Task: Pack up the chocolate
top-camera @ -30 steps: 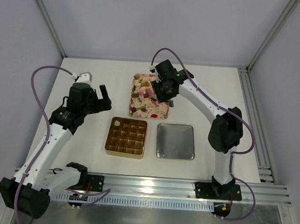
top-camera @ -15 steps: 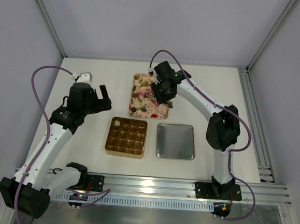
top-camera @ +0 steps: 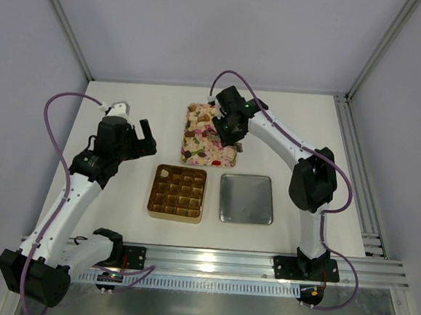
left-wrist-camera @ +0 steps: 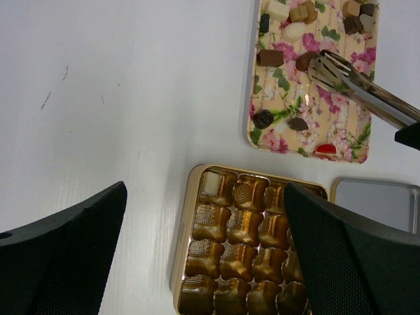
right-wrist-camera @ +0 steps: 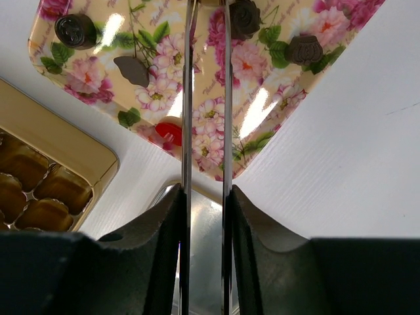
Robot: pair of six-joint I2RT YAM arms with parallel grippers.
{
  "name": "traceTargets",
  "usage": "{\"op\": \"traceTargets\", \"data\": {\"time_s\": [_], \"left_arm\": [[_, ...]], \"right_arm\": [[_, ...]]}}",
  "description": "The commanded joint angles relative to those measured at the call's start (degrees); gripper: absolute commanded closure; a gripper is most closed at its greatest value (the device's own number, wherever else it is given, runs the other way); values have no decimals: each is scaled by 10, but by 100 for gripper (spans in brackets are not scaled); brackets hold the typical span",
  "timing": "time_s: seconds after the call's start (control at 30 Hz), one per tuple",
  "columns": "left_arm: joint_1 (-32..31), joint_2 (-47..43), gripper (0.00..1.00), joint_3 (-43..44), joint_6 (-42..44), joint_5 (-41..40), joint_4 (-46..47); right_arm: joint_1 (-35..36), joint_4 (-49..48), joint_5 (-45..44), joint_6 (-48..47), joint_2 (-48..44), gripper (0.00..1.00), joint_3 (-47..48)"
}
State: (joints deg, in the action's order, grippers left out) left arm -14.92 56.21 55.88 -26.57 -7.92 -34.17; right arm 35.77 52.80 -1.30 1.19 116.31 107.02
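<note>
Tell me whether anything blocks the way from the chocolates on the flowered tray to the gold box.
Nothing visible does. The chocolates lie on the flowered tray just behind the gold box, with only bare table between. The box stands uncovered, and the tongs in the right gripper reach over the tray, not the box.

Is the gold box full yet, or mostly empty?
Mostly empty: the left wrist view shows one cream-white chocolate in a corner cell of the gold box and a brown leaf-patterned one in the cell next to it; the other visible cells are bare gold.
</note>
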Motion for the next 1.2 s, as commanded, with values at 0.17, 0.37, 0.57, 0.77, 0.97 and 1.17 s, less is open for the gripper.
{"op": "traceTargets", "data": {"time_s": [0.17, 0.37, 0.57, 0.77, 0.97, 1.17], "left_arm": [[1, -4, 0, 1, 0, -8, 4], [0, -6, 0, 1, 1, -7, 4], [1, -6, 0, 1, 1, -5, 5], [0, -6, 0, 1, 0, -4, 4], [1, -7, 0, 2, 0, -4, 4], [1, -7, 0, 1, 0, -3, 5]], "right_arm": [[-3, 17, 3, 22, -34, 73, 4], [-3, 23, 6, 41, -69, 73, -5], [-3, 18, 6, 52, -109, 73, -22], [-2, 18, 47, 65, -150, 74, -44], [26, 13, 71, 74, -216, 74, -95], [110, 7, 64, 100, -252, 74, -139]]}}
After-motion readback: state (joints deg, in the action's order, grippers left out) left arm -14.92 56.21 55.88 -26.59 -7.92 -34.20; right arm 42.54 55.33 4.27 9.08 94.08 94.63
